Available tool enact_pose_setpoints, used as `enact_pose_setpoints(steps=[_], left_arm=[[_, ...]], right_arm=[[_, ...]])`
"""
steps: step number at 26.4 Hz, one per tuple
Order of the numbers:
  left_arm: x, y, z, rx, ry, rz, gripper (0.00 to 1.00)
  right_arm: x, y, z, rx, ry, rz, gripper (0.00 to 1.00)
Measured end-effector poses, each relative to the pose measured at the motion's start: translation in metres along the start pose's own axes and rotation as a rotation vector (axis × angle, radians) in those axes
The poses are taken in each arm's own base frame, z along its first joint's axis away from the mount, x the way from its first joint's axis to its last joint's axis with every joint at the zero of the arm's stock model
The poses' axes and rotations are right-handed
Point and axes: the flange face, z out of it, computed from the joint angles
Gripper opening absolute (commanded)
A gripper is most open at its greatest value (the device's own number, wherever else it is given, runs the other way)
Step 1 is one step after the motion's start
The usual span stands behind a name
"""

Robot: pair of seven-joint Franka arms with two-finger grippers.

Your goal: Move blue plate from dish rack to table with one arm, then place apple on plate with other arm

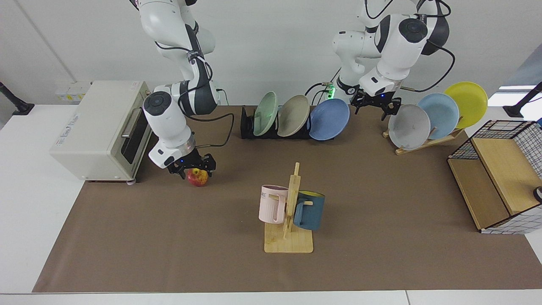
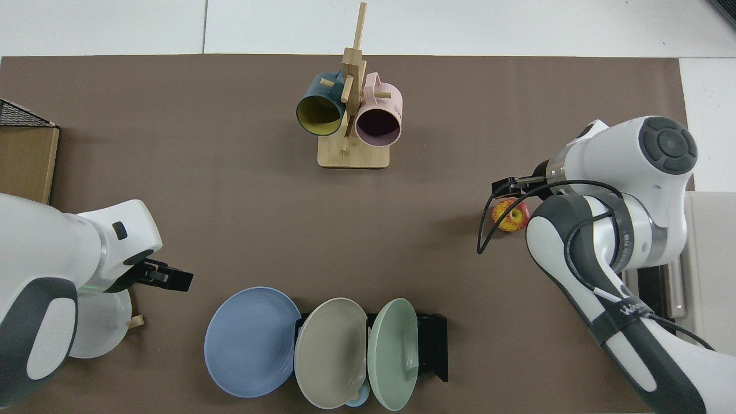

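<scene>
Three plates stand on edge in the dish rack (image 1: 247, 123), and the blue plate (image 1: 329, 119) is the end one, on the side toward the wooden plate stand (image 1: 427, 142). It leans outward past the rack's last divider, which leaves its rim free to be taken from that side. The left tool (image 1: 375, 104) hangs just beyond that rim, between the blue plate and the grey plate (image 1: 408, 127) on the wooden stand, not touching either; its fingers stand apart, seemingly ready to close on the rim.

Away from the rack, toward the toaster oven (image 1: 99, 129), the apple (image 1: 197, 176) lies on the brown mat of the surface (image 1: 381, 237). The right tool (image 1: 191, 166) is over it, fingers spread; whether they touch it I cannot tell. That arm looks placed early, since the plate has not yet left the rack. Nearest the camera, a mug tree (image 1: 290, 220) stands well clear of both arms.
</scene>
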Motion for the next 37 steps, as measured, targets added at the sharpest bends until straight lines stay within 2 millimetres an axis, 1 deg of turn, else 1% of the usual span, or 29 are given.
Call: enact_pose_setpoints(steps=[3,6,8,16,19,21,23,25,26,28,30,32,36,37], left_arm=[[-0.006,0.012,0.002,0.009,-0.004,0.019,1.00],[-0.010,0.014,0.003,0.010,-0.006,0.022,1.00],[-0.012,0.014,0.004,0.010,-0.007,0.021,1.00],[-0.016,0.011,0.010,0.010,-0.018,0.015,1.00],[-0.018,0.011,0.022,0.008,-0.035,0.015,1.00],[-0.020,0.012,0.038,0.008,-0.037,0.017,1.00],[-0.023,0.013,0.055,0.008,-0.044,0.020,1.00],[-0.025,0.016,0.066,0.008,-0.053,0.024,1.00],[-0.026,0.017,0.069,0.008,-0.057,0.025,1.00],[-0.027,0.022,0.073,0.010,-0.064,0.025,1.00],[-0.028,0.030,0.075,0.012,-0.069,0.027,1.00],[-0.029,0.040,0.077,0.016,-0.072,0.027,1.00],[-0.031,0.053,0.078,0.022,-0.072,0.027,1.00],[-0.032,0.054,0.078,0.023,-0.073,0.026,1.00]], right_arm=[[0.002,0.003,0.019,-0.043,-0.016,-0.029,1.00],[0.002,0.006,0.034,-0.068,-0.035,-0.045,1.00],[0.002,0.008,0.042,-0.076,-0.047,-0.048,1.00],[-0.001,0.009,0.049,-0.081,-0.080,-0.048,1.00],[-0.003,0.009,0.051,-0.082,-0.092,-0.048,1.00],[-0.004,0.009,0.053,-0.082,-0.096,-0.049,0.99],[-0.005,0.009,0.054,-0.082,-0.098,-0.049,0.96],[-0.005,0.009,0.054,-0.082,-0.099,-0.049,0.92],[-0.005,0.009,0.054,-0.082,-0.099,-0.049,0.89],[-0.005,0.009,0.054,-0.082,-0.099,-0.049,0.77],[-0.005,0.009,0.054,-0.082,-0.099,-0.049,0.61],[-0.005,0.008,0.054,-0.082,-0.099,-0.049,0.42],[-0.005,0.009,0.053,-0.082,-0.098,-0.049,0.10],[-0.005,0.009,0.053,-0.082,-0.098,-0.049,0.03]])
